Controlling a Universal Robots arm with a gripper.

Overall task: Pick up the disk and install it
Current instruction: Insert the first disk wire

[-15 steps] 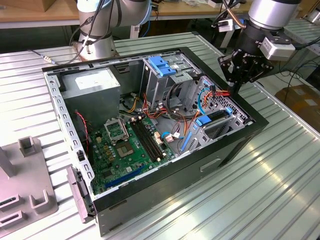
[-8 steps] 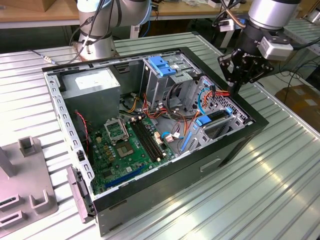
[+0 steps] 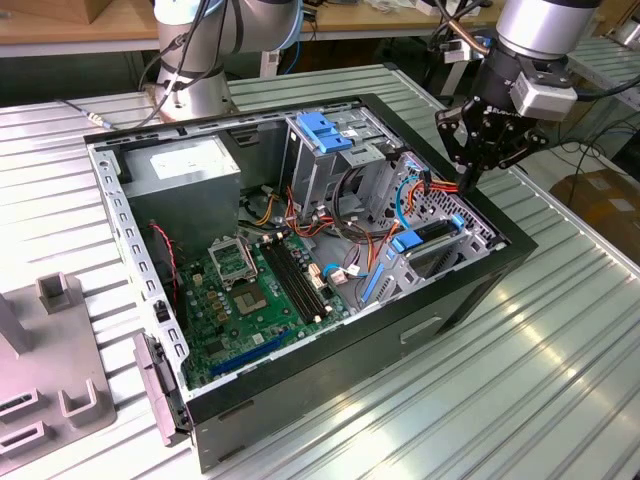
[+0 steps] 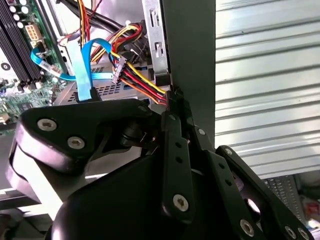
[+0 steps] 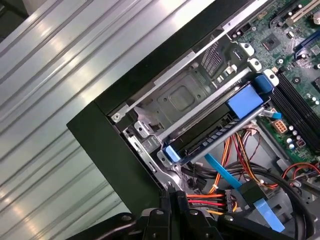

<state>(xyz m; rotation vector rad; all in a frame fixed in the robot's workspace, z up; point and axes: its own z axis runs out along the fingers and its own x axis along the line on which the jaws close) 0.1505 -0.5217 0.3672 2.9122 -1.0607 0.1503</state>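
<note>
The disk (image 3: 432,236) lies in a metal bay at the corner of the open computer case (image 3: 470,290) on the exterior view's right. Its dark edge and blue plastic frame (image 5: 220,129) show in the first wrist view, slanted between the bay's rails. My gripper (image 3: 467,186) hangs just above the case wall beside that bay. Its black fingers (image 4: 172,107) are nearly closed, with wires between them. In both wrist views the fingertips (image 5: 175,197) hold a bundle of red, orange and yellow wires (image 4: 137,75).
Inside the case are a green motherboard (image 3: 250,290), a grey power supply box (image 3: 185,170), a tall metal cage with a blue handle (image 3: 325,130) and a blue flat cable (image 4: 82,65). A grey fixture (image 3: 55,375) sits on the ribbed table (image 3: 560,350). A second arm's base (image 3: 195,60) stands behind.
</note>
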